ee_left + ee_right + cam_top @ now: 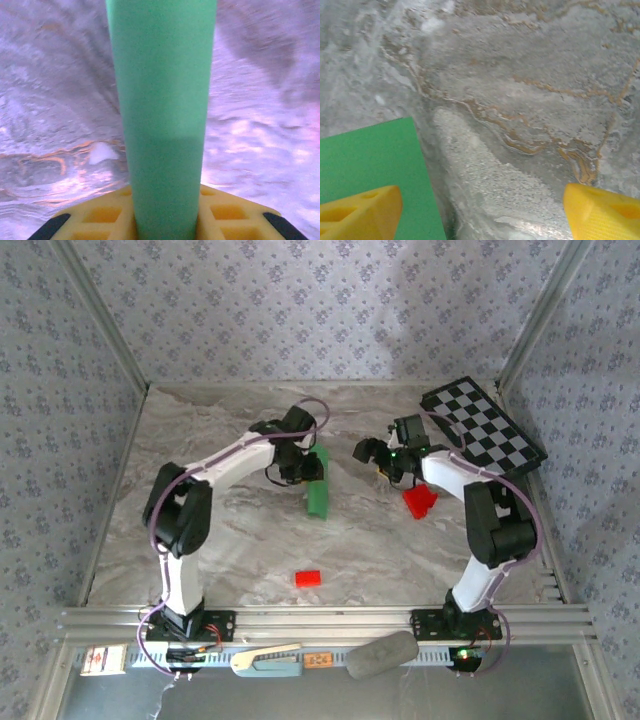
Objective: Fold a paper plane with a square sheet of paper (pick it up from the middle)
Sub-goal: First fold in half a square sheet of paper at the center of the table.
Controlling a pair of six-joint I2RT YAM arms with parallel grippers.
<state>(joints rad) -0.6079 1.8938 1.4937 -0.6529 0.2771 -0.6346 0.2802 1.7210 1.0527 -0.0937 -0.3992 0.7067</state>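
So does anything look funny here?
Yes. The green paper isn't flat like a square: it looks bent into a narrow strip, pinched in the left gripper. The checkerboard also sits tilted at the table's far right corner.

We could read no words, brands or numbers. A small white label (103, 660) at the left end of the near frame (320, 620) carried red and dark marks. A little orange tag (318, 660) sat further along. Their print was too small for us to make out.
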